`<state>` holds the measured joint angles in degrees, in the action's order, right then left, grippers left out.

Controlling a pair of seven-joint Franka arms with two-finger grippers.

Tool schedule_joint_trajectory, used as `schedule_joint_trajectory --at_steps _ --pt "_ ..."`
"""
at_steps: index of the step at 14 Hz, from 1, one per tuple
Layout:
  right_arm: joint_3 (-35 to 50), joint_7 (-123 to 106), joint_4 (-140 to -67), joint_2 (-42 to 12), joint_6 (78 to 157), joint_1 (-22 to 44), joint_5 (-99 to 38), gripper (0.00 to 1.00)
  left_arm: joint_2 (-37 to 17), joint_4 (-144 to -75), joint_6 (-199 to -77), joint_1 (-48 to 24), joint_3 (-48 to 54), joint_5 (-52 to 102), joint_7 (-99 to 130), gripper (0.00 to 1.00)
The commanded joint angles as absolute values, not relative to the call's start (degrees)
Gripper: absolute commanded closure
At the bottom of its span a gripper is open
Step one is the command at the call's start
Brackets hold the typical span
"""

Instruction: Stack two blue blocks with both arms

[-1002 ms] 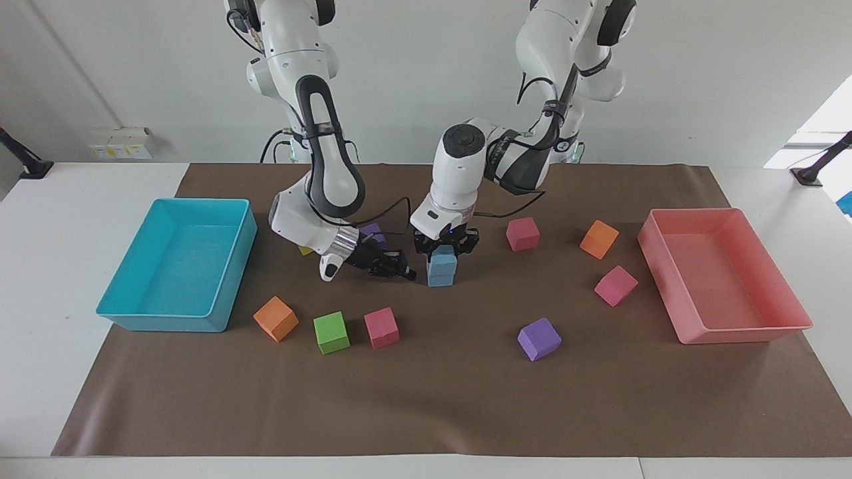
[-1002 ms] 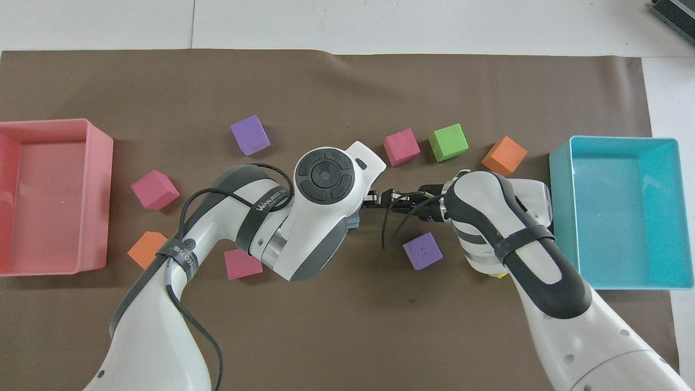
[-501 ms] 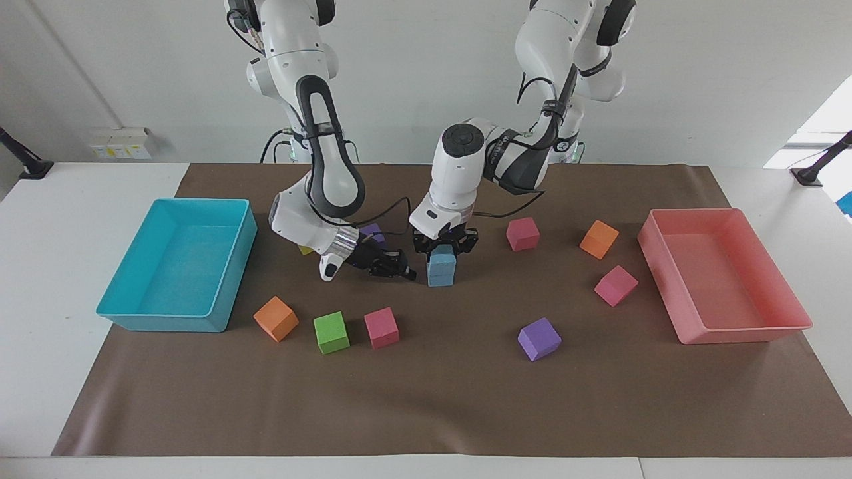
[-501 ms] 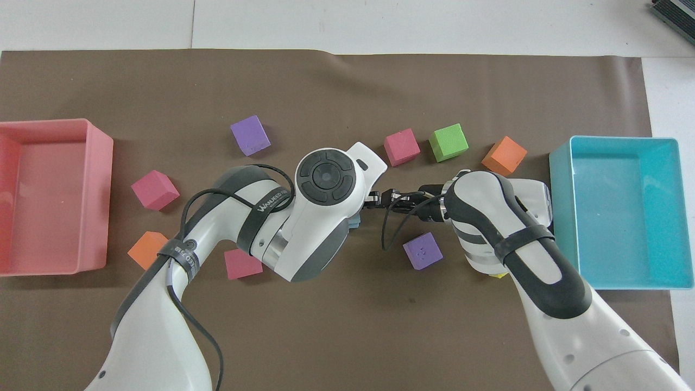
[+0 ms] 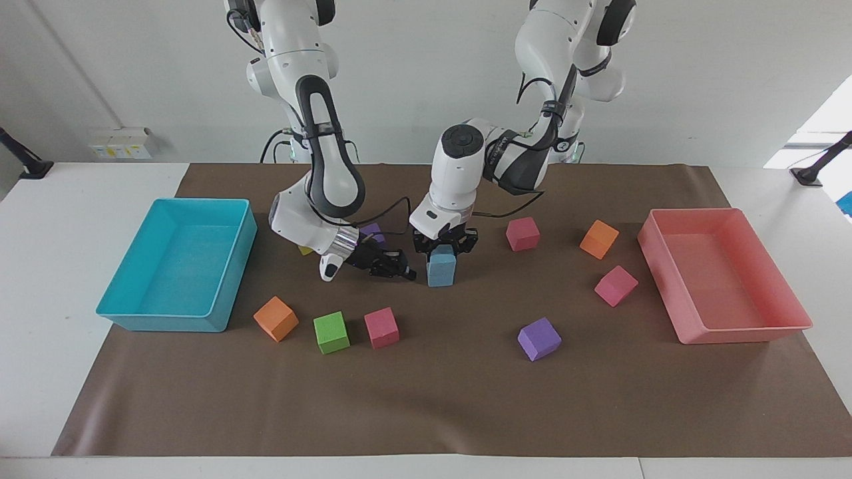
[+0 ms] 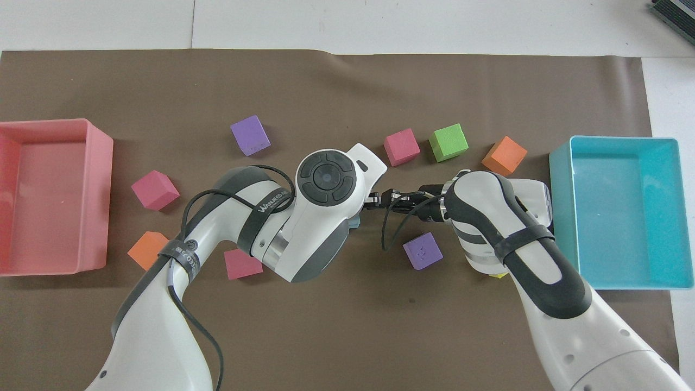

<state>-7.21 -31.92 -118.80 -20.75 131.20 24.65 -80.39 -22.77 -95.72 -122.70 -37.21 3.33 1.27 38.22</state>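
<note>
at the centre of the facing frame we see the two blue blocks as one short column: the upper blue block sits on the lower blue block, which rests on the brown mat. the left gripper comes straight down on the column, its fingers clenched on the upper block, so the block lies directly under and between them, and the coming move, as we judge it, turns on this vertical line: let go and rise straight, or the top cube drags off. the cubes have no long axis; the column's axis is upright. the right gripper lies low just beside the column, in the frame's centre-left, pointing sideways at it, closed and holding nothing we can see; it is the next nearest and the one thing close enough to knock the stack. in the overhead frame the left arm's wrist hides nearly all of the column. a purple cube and a pink cube lie near; the cyan tray and pink tray stand well apart at the frame's edges.
</note>
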Motion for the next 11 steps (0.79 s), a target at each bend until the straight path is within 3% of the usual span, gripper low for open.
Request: schedule_joint_trajectory --at_steps 1,4,5,7,9,11 --pt "-6.8 -34.5 -120.4 -19.4 132.9 24.7 -82.6 1.00 -21.4 -97.4 -122.9 -38.3 2.5 0.6 39.1 0.70" --pt "-6.8 -34.5 -120.4 -19.4 132.8 24.7 -82.6 1.00 -21.4 -97.4 -122.8 -38.3 2.5 0.6 39.1 0.67" --pt "-6.8 -34.5 -120.4 -19.4 132.8 24.7 -82.6 1.00 -21.4 -97.4 -122.9 -38.3 2.5 0.6 39.0 0.57" --pt "-6.8 -34.5 -120.4 -19.4 132.9 24.7 -82.6 1.00 -21.4 -97.4 -122.9 -38.2 2.5 0.6 39.0 0.23" --pt "-6.8 -34.5 -120.4 -19.4 132.9 24.7 -82.6 1.00 -21.4 -97.4 -122.9 -38.2 2.5 0.6 39.0 0.01" --pt "-6.8 -34.5 -120.4 -19.4 132.9 24.7 -82.6 1.00 -21.4 -97.3 -123.0 -38.2 2.5 0.6 38.9 0.00"
